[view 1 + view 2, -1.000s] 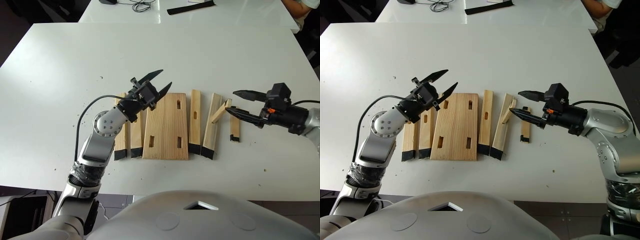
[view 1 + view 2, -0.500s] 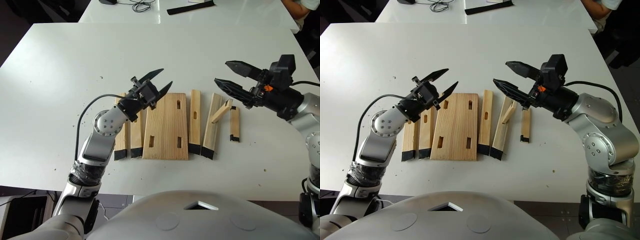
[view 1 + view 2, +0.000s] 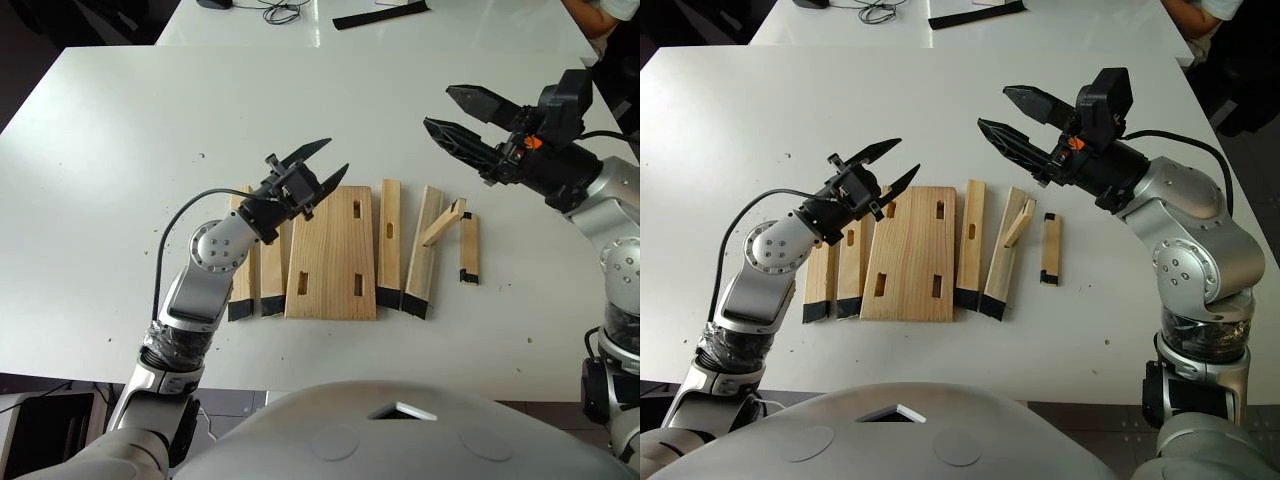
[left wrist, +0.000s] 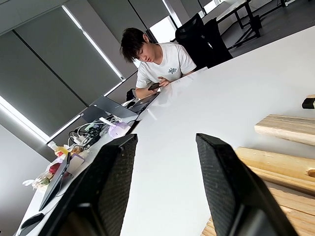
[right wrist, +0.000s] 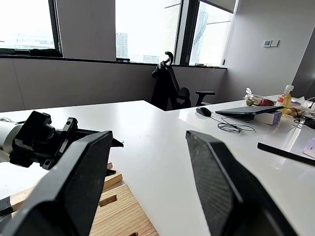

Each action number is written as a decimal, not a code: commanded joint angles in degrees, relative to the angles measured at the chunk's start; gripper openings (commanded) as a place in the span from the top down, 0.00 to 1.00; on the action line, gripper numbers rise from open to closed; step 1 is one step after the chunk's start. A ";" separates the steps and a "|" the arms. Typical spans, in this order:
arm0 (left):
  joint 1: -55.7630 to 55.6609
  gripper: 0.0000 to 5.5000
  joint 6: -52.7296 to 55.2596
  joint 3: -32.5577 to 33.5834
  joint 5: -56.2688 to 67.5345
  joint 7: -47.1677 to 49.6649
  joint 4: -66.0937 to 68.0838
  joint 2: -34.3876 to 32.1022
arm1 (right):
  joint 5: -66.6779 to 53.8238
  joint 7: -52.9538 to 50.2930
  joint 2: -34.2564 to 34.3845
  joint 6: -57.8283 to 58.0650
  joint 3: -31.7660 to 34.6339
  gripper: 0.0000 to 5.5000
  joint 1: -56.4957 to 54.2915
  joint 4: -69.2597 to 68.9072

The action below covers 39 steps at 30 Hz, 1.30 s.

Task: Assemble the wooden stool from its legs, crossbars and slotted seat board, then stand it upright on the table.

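on the table the seat board lies lengthwise near-to-far; left gripper and right gripper gape.

Seat board lies mid-table, toward near edge. Two legs side by side just left of it, two legs just right. Farthest right, short crossbar flat; slanted crossbar sticks up from rightmost leg.
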State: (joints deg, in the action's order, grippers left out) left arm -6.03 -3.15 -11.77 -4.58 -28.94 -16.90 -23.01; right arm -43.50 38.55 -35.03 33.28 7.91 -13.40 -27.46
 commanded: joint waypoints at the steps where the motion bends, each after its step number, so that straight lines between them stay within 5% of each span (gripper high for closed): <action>1: -0.80 0.60 0.34 -0.37 -0.13 -1.11 0.40 -0.63 | 7.03 2.61 0.93 -3.96 -5.39 0.50 5.41 7.49; 5: -2.25 0.60 0.04 -0.47 0.46 -2.55 1.55 -0.94 | 15.11 3.47 4.80 -11.22 -11.60 0.50 9.90 17.57; 9: -3.17 0.60 -0.20 -0.47 0.79 -3.46 2.18 -1.10 | 14.35 0.54 7.98 -14.01 -9.68 0.50 9.02 17.07; 18: -1.63 0.60 -0.22 -0.06 -0.40 -1.20 1.63 -0.33 | -7.81 -9.75 6.62 -2.43 4.43 0.50 2.79 -4.20; 23: -0.91 0.60 -0.17 0.57 -0.58 -0.16 1.48 -0.43 | -25.66 -6.47 -2.27 5.15 8.34 0.50 13.71 -19.90; 28: 0.17 0.60 0.12 1.48 -0.52 0.39 0.62 -0.94 | -15.92 2.67 -8.41 5.61 2.50 0.50 28.90 -23.65; 34: -1.07 0.60 0.05 2.12 -0.06 -0.07 1.58 -1.18 | 8.85 -1.23 -3.60 -3.68 -13.46 0.50 27.61 -9.57; 39: -1.60 0.60 -0.27 1.81 -0.04 -0.44 2.09 -1.28 | 17.96 -0.08 -1.91 -9.98 -17.83 0.50 27.67 -2.02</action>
State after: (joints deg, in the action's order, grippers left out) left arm -6.62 -3.32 -9.93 -4.34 -28.91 -15.31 -23.98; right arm -28.60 37.57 -36.87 25.72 -8.89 14.65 -31.84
